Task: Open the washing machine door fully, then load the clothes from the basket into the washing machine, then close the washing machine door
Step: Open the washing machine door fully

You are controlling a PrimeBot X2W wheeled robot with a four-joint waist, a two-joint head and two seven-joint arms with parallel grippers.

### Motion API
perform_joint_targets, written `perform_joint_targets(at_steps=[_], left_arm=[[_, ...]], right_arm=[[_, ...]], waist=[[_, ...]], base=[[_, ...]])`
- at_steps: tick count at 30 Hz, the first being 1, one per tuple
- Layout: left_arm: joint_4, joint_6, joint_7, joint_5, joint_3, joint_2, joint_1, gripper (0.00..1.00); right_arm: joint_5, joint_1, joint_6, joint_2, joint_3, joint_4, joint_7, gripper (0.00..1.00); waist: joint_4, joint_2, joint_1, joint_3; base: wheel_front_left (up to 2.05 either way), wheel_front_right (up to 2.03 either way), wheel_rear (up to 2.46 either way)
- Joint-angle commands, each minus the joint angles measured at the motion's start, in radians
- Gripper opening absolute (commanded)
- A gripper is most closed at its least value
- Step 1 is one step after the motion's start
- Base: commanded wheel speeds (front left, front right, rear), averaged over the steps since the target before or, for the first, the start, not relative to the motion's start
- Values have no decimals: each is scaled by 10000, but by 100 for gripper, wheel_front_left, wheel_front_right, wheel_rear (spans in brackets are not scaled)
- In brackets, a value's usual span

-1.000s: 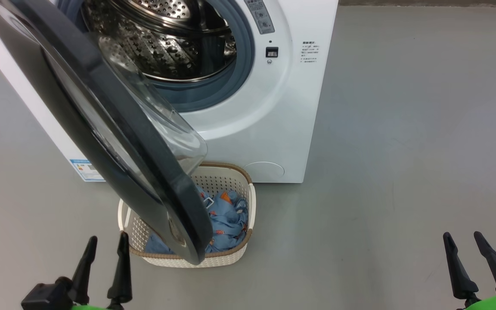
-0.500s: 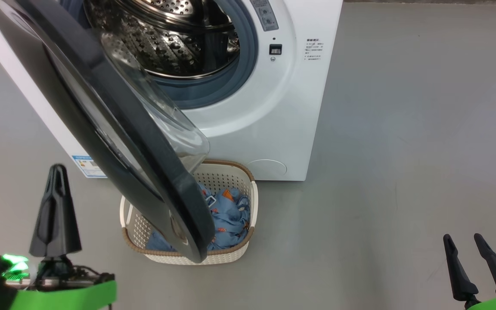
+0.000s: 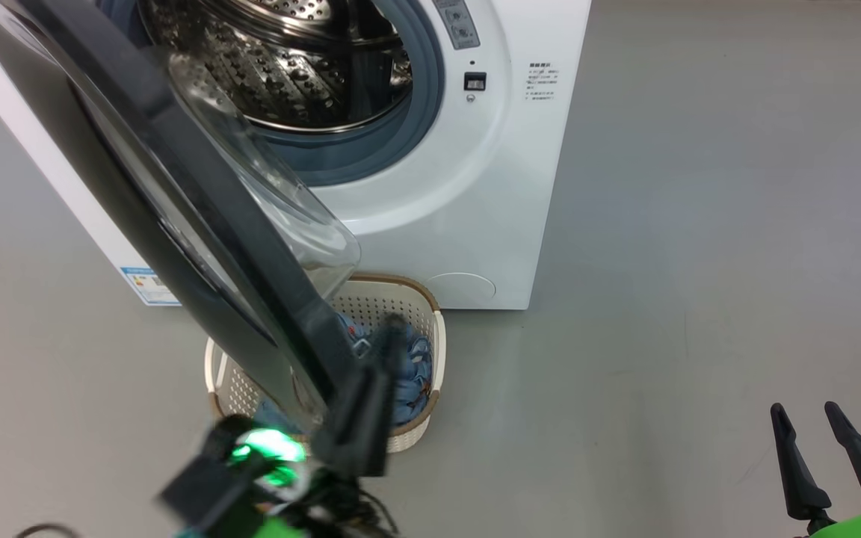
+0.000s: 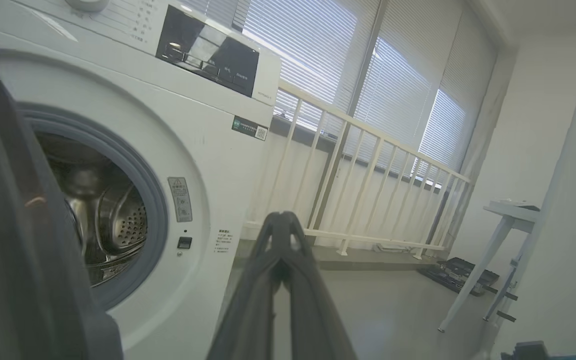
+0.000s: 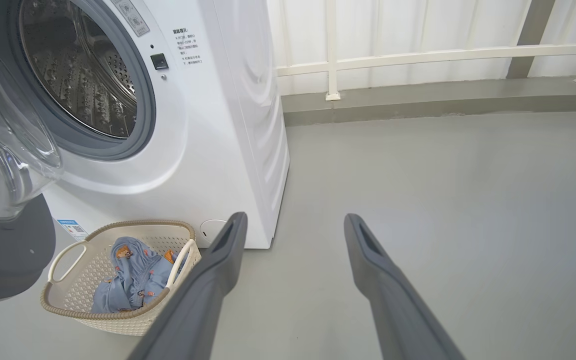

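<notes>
Left gripper [image 4: 282,220], jaws together and empty, sits by the door's [image 3: 139,187] lower edge; right gripper [image 5: 293,220], spread wide and empty, is well right of the door.

**A:** Entry one, basket [image 5: 63,295]?
**B:** On the floor [image 3: 699,224], directly before the washing machine [image 3: 475,187], under the lower edge of the swung-out washing machine door [image 3: 199,224]. The clothes [image 5: 133,275] are inside it.
**A:** Entry two?
**B:** The left gripper [image 4: 282,220] is right of the door's outer edge. The right gripper [image 3: 804,407] is well apart, further right. The railing [image 5: 418,54] is behind the machine.
</notes>
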Motion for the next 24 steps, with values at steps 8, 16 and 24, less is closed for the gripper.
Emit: perform_joint_targets(at_steps=[8,16,24], left_arm=[[2381,203,-48,-975,-641,29,-1239,0],[3713,329,-51,-1630,-408,28,-1822,0],[4608,360,-52,-1913,113,28,-1995,0]], right_arm=[[-128,-159,16,-156,184,-234,-120,100],[-301,-221,16,-114,185,-341,-120,100],[-384,-238,16,-67,129,-417,-120,100]], waist=[[-12,0,1,87],[-32,0,1,120],[-36,0,1,92]], base=[[0,0,0],[0,0,0],[0,0,0]])
